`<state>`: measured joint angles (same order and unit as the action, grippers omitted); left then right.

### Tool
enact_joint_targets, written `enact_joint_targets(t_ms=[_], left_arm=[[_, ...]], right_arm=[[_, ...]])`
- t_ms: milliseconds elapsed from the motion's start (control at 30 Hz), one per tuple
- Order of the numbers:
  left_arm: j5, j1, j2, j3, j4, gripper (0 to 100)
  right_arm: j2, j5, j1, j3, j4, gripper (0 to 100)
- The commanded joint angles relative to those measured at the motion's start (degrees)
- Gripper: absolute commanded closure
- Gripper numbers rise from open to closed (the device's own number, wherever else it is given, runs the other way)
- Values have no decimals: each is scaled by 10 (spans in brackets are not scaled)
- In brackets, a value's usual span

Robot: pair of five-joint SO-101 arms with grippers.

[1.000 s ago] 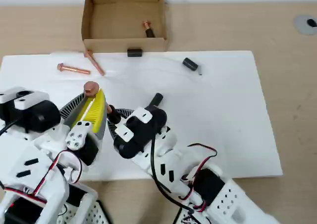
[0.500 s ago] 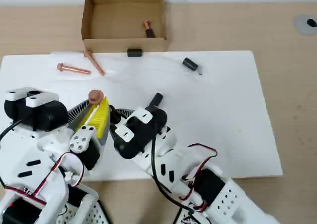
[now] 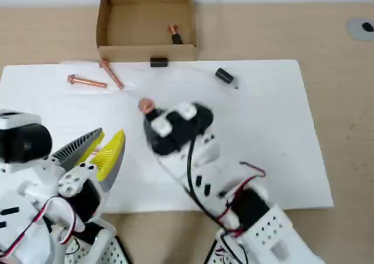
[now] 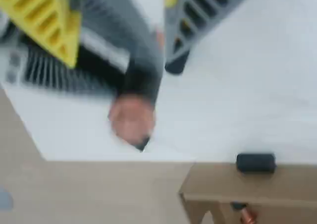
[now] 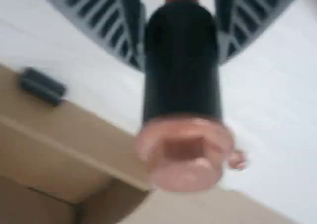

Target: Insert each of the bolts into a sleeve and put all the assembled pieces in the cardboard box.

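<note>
Right end effector (image 5: 179, 8) around sleeved bolt (image 5: 181, 85)

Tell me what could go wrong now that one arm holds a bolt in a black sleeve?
The right gripper appears to clamp the sleeve, not the bolt, whose head pokes out, so the bolt might slide free. The cardboard box has a raised front wall the piece could catch on. A loose sleeve lies against that wall and might get knocked.
</note>
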<state>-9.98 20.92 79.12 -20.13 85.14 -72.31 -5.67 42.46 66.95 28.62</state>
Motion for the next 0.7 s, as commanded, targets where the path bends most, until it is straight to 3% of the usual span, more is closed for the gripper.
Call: enact_joint_targets(t_ms=[0, 133, 267, 433, 533, 667], left_arm=[[20, 3, -77, 59, 75, 871], [91, 2, -156, 59, 98, 872], [108, -27, -193, 59, 94, 872], [111, -156, -231, 9, 55, 872], [108, -233, -248, -57, -11, 872], [107, -280, -259, -99, -55, 872]], right_arm=[[116, -7, -80, -146, -9, 989], [291, -8, -168, -320, 19, 989], [459, -31, -195, -518, 101, 989], [681, -40, -198, -751, 160, 989], [817, -39, -199, -891, 187, 989], [994, -39, -210, -1083, 224, 989]])
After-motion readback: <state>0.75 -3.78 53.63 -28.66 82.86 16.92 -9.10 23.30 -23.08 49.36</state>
